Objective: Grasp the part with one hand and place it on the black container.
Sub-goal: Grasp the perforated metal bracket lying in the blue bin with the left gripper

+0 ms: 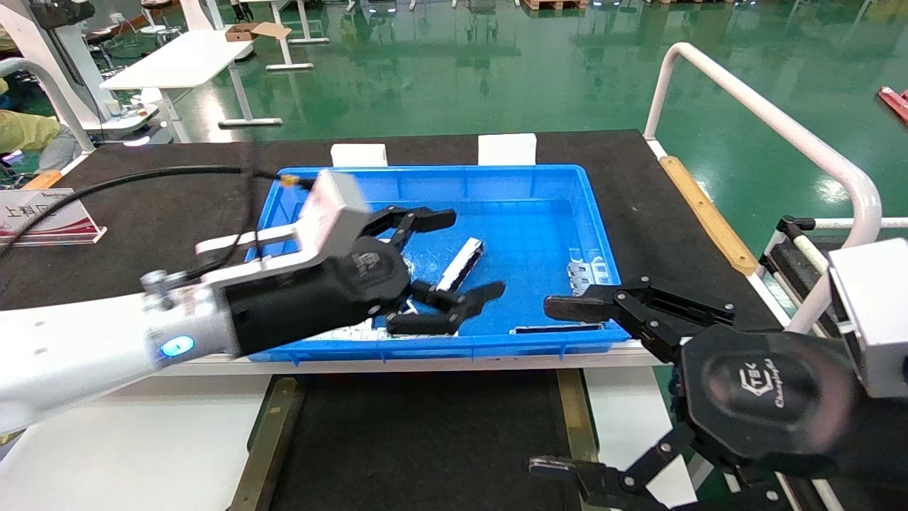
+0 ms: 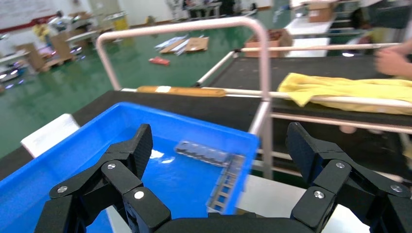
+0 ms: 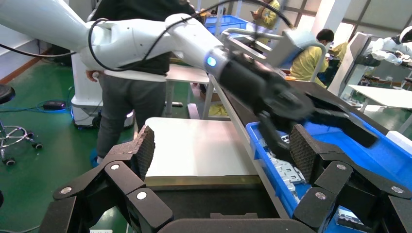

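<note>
The part (image 1: 464,261) is a narrow silver-grey strip lying slanted on the floor of the blue bin (image 1: 496,181). My left gripper (image 1: 469,254) is open over the bin, with one finger on each side of the part; the part's near end is hidden behind the lower finger. The part is out of sight in the left wrist view, where the gripper (image 2: 221,141) is open and empty. The black container (image 1: 425,440) lies in front of the bin, with brass strips (image 1: 269,440) along its sides. My right gripper (image 1: 552,387) is open and empty beside the container's right edge.
Wider flat plates (image 1: 590,271) and a ladder-like strip (image 1: 557,328) lie at the bin's right and front wall. More plates (image 1: 355,332) lie under my left wrist. A white railing (image 1: 766,121) borders the table's right side. White surfaces (image 1: 142,447) flank the container.
</note>
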Robot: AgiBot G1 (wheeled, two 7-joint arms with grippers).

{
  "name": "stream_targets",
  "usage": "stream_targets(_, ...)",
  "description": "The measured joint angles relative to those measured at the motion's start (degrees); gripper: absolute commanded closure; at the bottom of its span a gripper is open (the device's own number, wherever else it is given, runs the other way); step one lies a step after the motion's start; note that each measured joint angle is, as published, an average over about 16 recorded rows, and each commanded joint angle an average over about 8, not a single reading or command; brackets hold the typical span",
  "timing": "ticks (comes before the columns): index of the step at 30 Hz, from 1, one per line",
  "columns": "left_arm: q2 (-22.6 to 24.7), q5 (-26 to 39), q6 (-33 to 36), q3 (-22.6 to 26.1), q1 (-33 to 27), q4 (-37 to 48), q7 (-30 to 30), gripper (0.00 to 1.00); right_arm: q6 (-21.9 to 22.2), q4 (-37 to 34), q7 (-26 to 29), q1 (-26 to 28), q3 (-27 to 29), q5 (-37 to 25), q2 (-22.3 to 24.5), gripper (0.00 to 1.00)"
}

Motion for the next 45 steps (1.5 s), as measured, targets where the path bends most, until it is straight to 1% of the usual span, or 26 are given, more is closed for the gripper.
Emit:
stream_targets(6,6.15,6.31,-6.82,2.87,-3.19,6.23,-0.56,0.0,0.01,0.0,-0.01,0.01,-0.03,0.02,0.01,0.0)
stream_targets(14,14.34,13.34,-15.08,6.02,-7.25,17.62,0.71,0.0,0.03,0.0,-0.03,0.01,-0.06,0.04,0.02,0.0)
stream_targets(19,18.28,15.81,-19.62,7.9,-9.27,25.0,1.88,0.0,0.04,0.0,-0.04,0.02,-0.08,0.06,0.03,0.0)
stream_targets(25,20.96,16.19,-24.6,11.12,-10.76,31.59,2.47,0.0,0.05,0.0,-0.05,0.02,-0.1,0.07,0.04,0.0)
stream_targets(26,21.19,15.96,-25.33,11.78,-10.94,32.35,2.43,0.06,0.05,0.0,-0.05,0.02,-0.11,0.07,0.05,0.04)
stream_targets(27,21.38,15.67,-26.02,12.48,-11.09,33.02,2.34,0.18,0.05,0.0,-0.06,0.02,-0.11,0.08,0.05,0.13)
stream_targets(33,21.78,12.89,-29.55,17.38,-11.69,35.21,1.12,0.93,0.06,0.0,-0.07,0.03,-0.14,0.09,0.06,0.88)
stream_targets(34,21.8,12.32,-30.05,18.23,-11.74,35.38,0.86,1.0,0.06,0.0,-0.07,0.03,-0.14,0.1,0.06,0.97)
stream_targets(35,21.8,11.76,-30.53,19.06,-11.79,35.51,0.59,1.0,0.06,0.0,-0.07,0.03,-0.15,0.1,0.06,1.0)
stream_targets(45,21.74,6.34,-34.28,26.23,-12.06,36.24,-0.96,1.0,0.08,0.0,-0.09,0.04,-0.19,0.13,0.08,1.0)
